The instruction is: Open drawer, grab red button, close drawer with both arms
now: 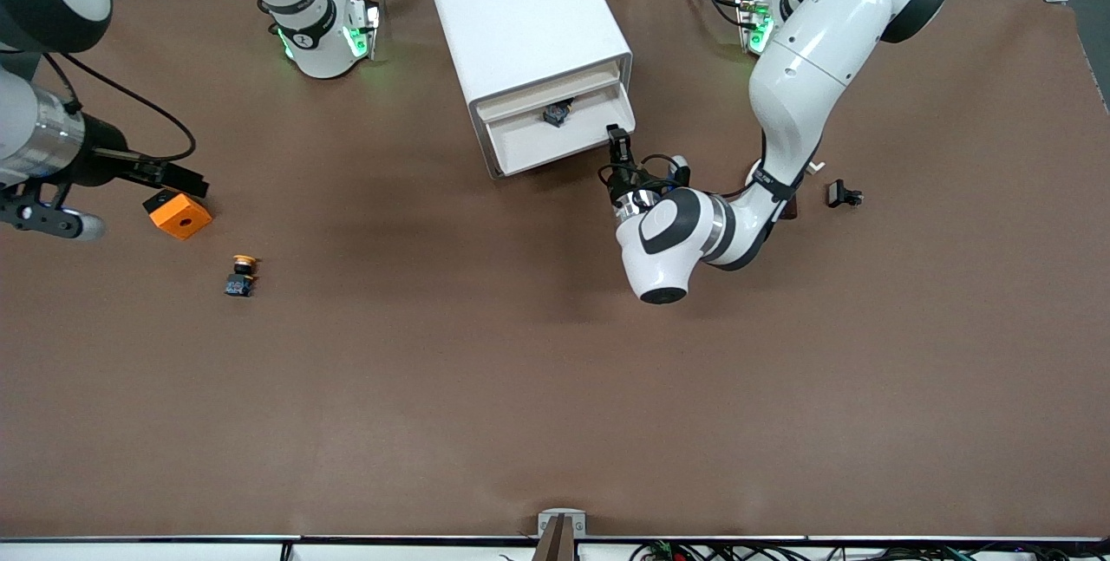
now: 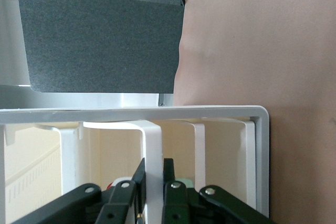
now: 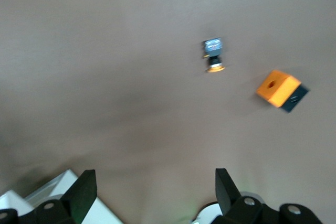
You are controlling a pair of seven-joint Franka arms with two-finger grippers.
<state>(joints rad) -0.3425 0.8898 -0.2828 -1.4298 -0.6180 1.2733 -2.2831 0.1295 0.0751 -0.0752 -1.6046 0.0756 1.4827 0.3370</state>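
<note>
The white cabinet (image 1: 529, 15) stands at the robots' edge of the table, its drawer (image 1: 546, 146) pulled partly out. A dark button (image 1: 557, 114) lies inside the drawer, near the cabinet's opening. My left gripper (image 1: 617, 140) is at the drawer's front, at the corner toward the left arm's end. In the left wrist view this gripper (image 2: 154, 169) is shut on the drawer's white handle bar (image 2: 151, 145). My right gripper (image 1: 182, 179) hangs open over the table by the orange cube (image 1: 179, 215), and the right wrist view shows nothing between its fingers (image 3: 86, 190).
A button with a yellow-orange cap (image 1: 241, 275) (image 3: 213, 56) lies nearer to the front camera than the orange cube (image 3: 278, 88). A small black part (image 1: 843, 194) lies on the brown mat (image 1: 520, 388) beside the left arm.
</note>
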